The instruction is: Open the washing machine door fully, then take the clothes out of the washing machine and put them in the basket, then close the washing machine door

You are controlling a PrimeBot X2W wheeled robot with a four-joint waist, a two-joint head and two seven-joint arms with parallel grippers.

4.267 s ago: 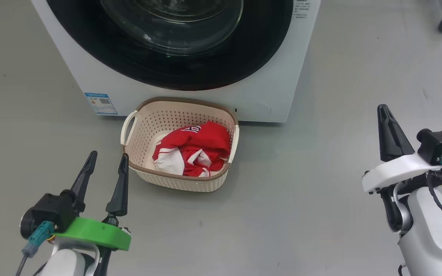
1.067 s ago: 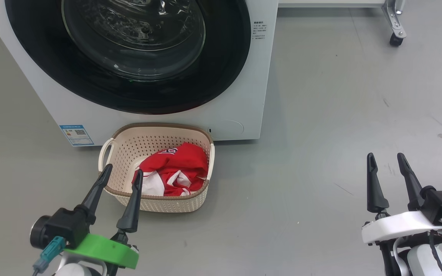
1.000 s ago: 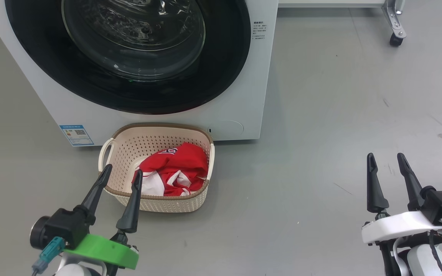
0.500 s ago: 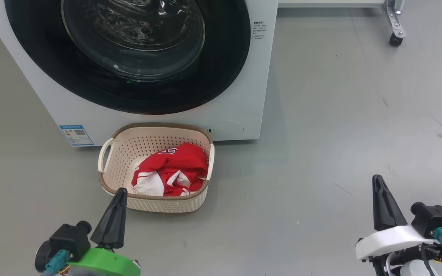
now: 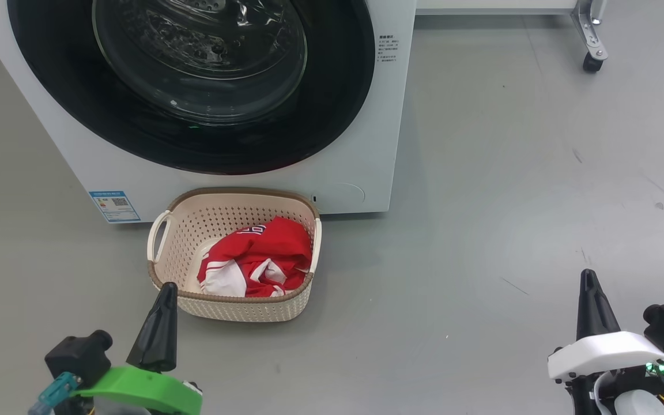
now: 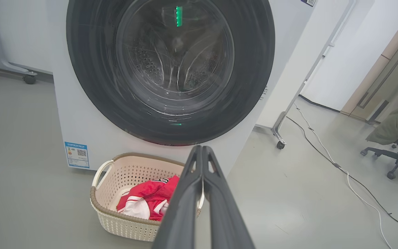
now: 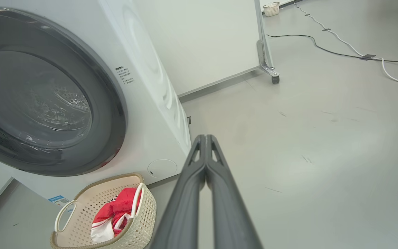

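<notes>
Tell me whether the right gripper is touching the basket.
Apart. In the head view the shut right gripper sits at lower right, with bare grey floor between it and the basket.

This looks like a lab or test room in an office-type building, not a home laundry. The washing machine (image 6: 78, 114) stands free on a bare, smooth grey floor (image 5: 510, 173). Behind it, a white partition panel (image 7: 212, 45) rides on metal legs with a caster wheel (image 7: 275, 79). 2 cables, a black cable (image 7: 337, 53) and a white cable (image 6: 347, 173), trail loose across the floor, with tape (image 7: 367, 56) over them. A wheeled office chair (image 6: 397, 159) carries an olive jacket (image 6: 396, 121).
</notes>
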